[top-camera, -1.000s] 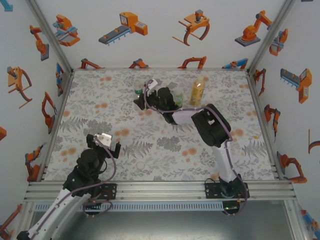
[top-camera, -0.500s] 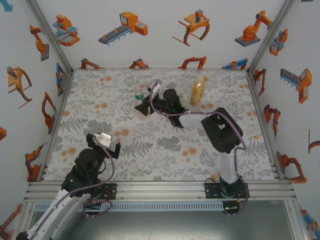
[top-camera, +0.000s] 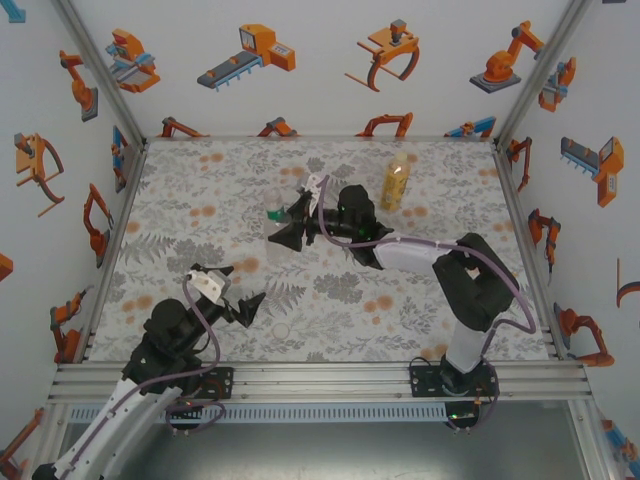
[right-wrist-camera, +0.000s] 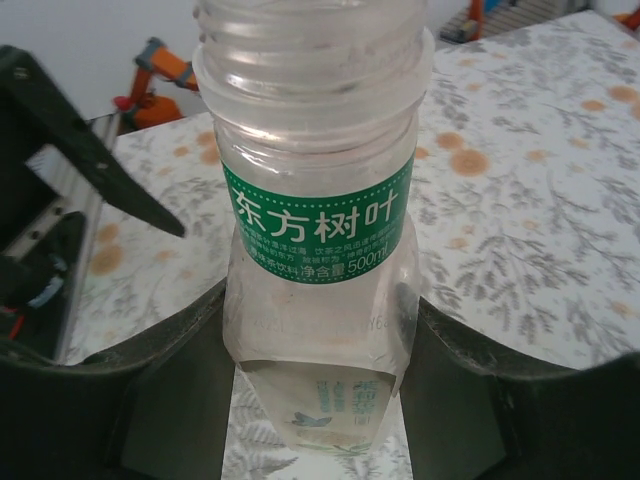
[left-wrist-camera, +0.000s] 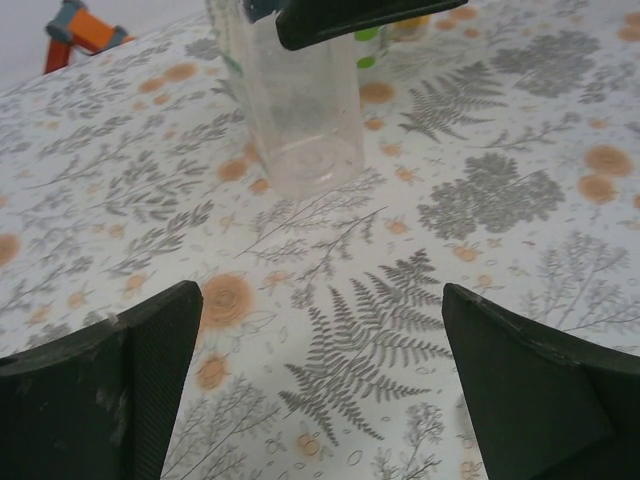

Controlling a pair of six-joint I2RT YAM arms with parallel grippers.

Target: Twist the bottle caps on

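The clear bottle (right-wrist-camera: pixel 320 250) is thin transparent plastic, glossy, with moulded thread rings at its neck, and its green label (right-wrist-camera: pixel 318 225) looks like a smooth shiny film. The fingers (left-wrist-camera: pixel 120 390) of the left gripper (left-wrist-camera: pixel 320 295) are matt black plastic, a little scuffed at the edges, and those of the right gripper (right-wrist-camera: pixel 320 330) have the same dull black finish. The mat (left-wrist-camera: pixel 330 330) is a flat, matt printed sheet. The amber bottle (top-camera: pixel 396 183) is translucent and slightly shiny. The small cap (top-camera: pixel 282 328) is pale plastic. The front rail (top-camera: pixel 320 378) is bare grooved metal, silver-grey.
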